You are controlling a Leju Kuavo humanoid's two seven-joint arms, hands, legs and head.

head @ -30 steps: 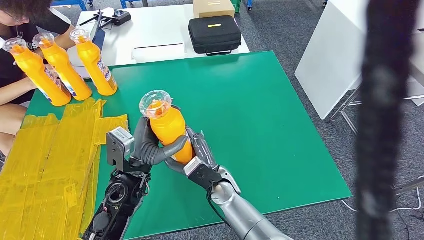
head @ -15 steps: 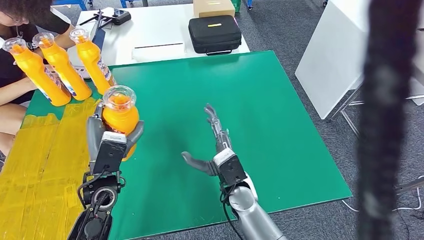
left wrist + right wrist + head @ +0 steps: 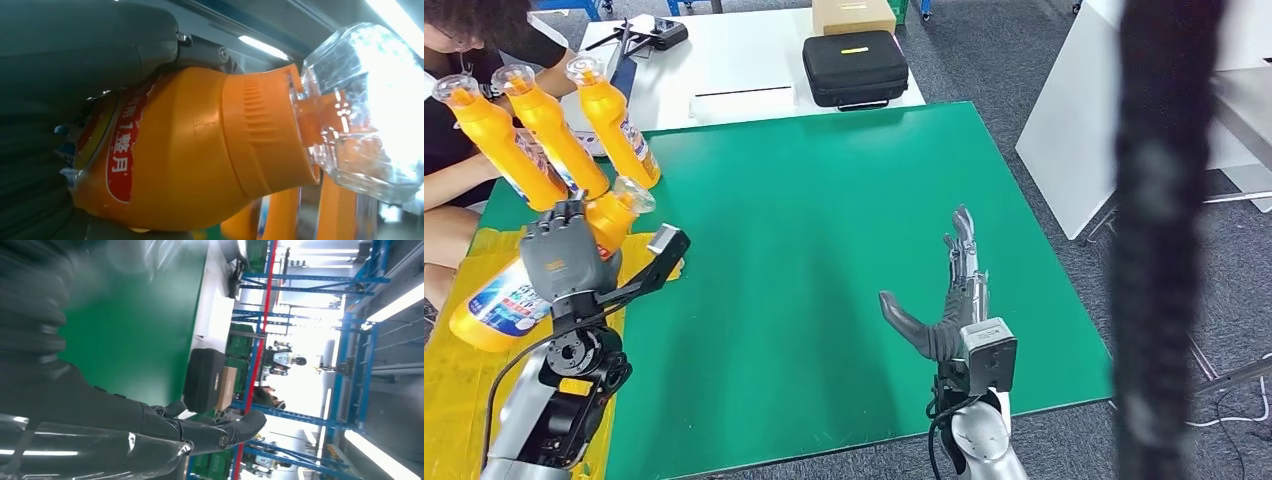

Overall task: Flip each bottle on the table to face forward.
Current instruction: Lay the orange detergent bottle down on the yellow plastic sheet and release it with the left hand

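The left hand (image 3: pixel 559 262) has its fingers wrapped around an orange bottle (image 3: pixel 519 290), tilted over the tabletop's (image 3: pixel 824 220) left edge beside 3 upright bottles (image 3: pixel 544 130). The right hand (image 3: pixel 949 300) hovers released, fingers spread, above open green surface. The left wrist view reveals the bottle's clear cap (image 3: pixel 360 105) and red label.

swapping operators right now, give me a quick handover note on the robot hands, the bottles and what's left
Left robot hand: grips an orange bottle, tilted over the yellow sheet, label up, cap toward the standing row.
Right robot hand: open, holds nothing, over the green table.
Three orange bottles stand at the table's far left, by a person.
Done: held bottle picked up and brought to the left side.
Left: set it upright beside the row, label forward; whether the other labels face forward is unclear.
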